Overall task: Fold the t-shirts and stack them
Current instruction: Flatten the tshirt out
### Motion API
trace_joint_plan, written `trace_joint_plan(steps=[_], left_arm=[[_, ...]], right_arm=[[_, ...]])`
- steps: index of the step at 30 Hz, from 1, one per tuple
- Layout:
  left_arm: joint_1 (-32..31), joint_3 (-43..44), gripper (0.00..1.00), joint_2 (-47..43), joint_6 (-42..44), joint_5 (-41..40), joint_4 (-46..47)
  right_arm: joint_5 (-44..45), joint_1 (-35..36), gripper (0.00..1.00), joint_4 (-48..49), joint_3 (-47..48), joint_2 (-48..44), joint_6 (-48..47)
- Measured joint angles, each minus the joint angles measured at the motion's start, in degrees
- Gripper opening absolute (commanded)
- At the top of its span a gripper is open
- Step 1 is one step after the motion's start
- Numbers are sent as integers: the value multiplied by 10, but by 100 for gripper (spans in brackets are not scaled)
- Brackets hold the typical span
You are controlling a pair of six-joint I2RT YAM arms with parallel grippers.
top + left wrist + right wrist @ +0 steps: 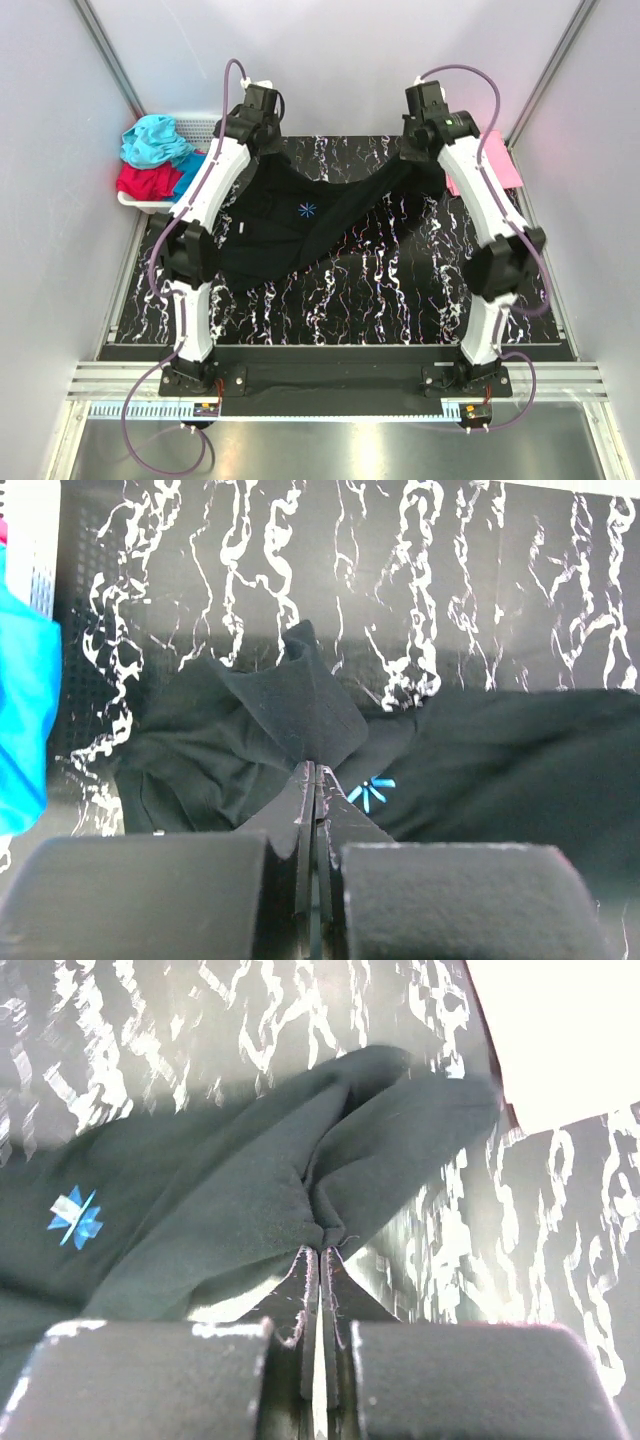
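Left gripper [317,780] is clamping a bunched fold of the black t-shirt [300,225] beside its starburst mark [307,210]. Right gripper [320,1260] is pinching the opposite edge. The shirt is spanning the 2 across the table's [400,290] far half. Teal t-shirt [155,140] and red t-shirt [145,182] are sitting in the basket [205,127].

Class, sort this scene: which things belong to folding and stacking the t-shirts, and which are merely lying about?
Job: black t-shirt, pinched by left gripper and right gripper; pink t-shirt; teal t-shirt; red t-shirt; blue t-shirt.
Lying about: white basket; marbled table.
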Motion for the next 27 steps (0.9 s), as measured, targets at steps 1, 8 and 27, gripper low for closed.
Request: trace_joint_plan(steps=[1,8,27], left_arm=[[2,11,0,10,-1,0,-2],[23,73,0,69,-14,0,-1],[31,82,0,85,-23,3,-1]], right_arm=[[1,5,0,-6,-24,-31,7],[-44,68,0,-49,-282,-217,87],[-9,88,65,-99,-378,-245,195]])
